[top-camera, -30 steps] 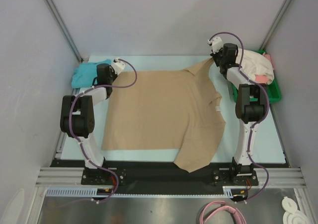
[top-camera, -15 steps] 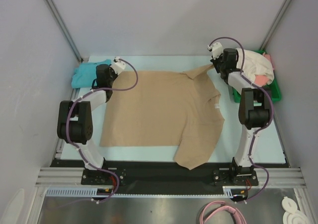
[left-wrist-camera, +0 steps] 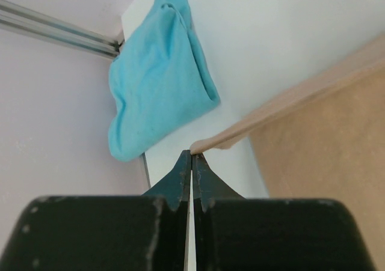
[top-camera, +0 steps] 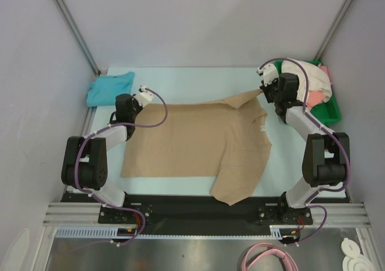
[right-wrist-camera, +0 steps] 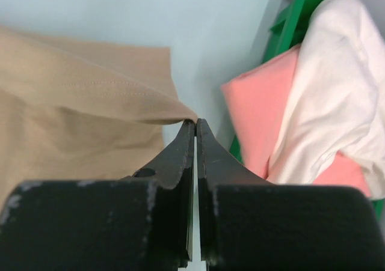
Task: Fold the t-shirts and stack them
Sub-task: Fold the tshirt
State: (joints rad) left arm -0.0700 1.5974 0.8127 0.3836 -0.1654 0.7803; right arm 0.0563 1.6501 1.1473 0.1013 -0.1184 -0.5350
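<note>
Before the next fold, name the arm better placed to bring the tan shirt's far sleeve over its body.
Right. The right gripper is shut on that sleeve of the tan shirt; the left gripper pinches the far hem corner.

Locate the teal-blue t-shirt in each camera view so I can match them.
Top external: teal-blue t-shirt lies at the far left corner of the table.
Left wrist: upper left of the picture.
Right wrist: not in it.
Shared landmark: the tan t-shirt, seen in all three views.
</note>
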